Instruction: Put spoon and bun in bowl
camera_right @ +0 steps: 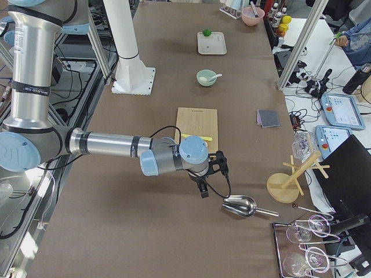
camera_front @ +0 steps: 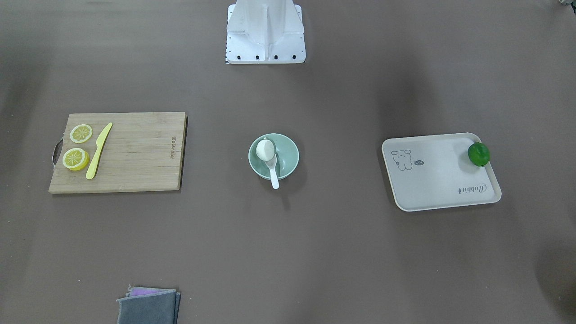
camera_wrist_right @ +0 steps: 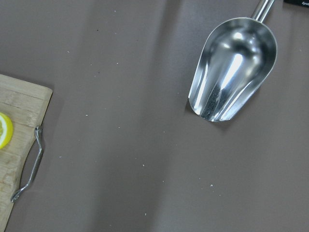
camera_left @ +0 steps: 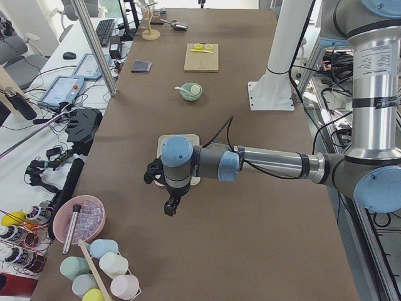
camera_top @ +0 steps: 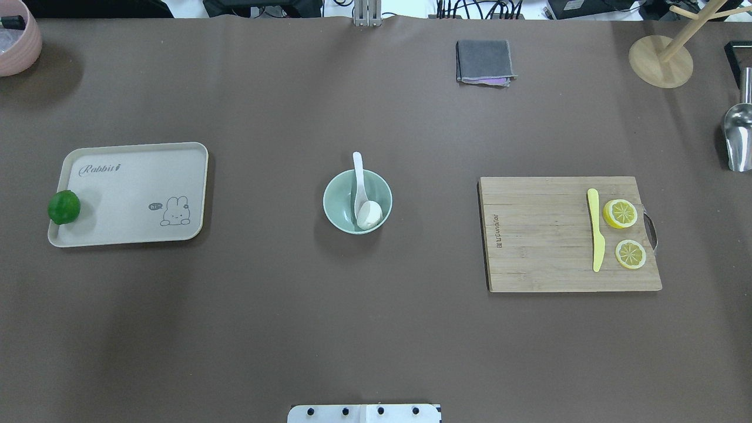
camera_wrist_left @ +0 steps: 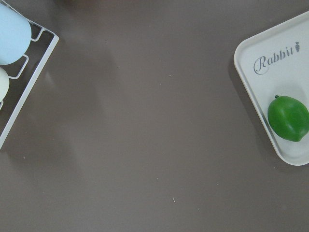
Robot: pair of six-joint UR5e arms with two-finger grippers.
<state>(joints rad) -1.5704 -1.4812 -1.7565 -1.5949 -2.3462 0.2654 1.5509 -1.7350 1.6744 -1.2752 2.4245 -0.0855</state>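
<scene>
The bowl (camera_top: 338, 202) sits mid-worktop with the bun (camera_top: 369, 214) and the spoon (camera_top: 358, 176) both in it. The bun rests on the scoop, and the handle pokes over the rim toward the edge opposite the robot. I reckon any careless sweep could catch that handle and lever both out. The tray (camera_top: 135, 217) near the left end carries a lime (camera_top: 64, 207). The left gripper (camera_left: 170, 205) and right gripper (camera_right: 203, 191) hang over the ends, and I cannot tell whether either is open.

Mint-green bowl (camera_top: 338, 205), white bun (camera_top: 369, 214), white spoon (camera_top: 357, 170). Cream tray (camera_top: 129, 200) with rabbit print, green lime (camera_top: 63, 207), yellow knife (camera_top: 596, 235), brown tabletop (camera_top: 376, 329).
</scene>
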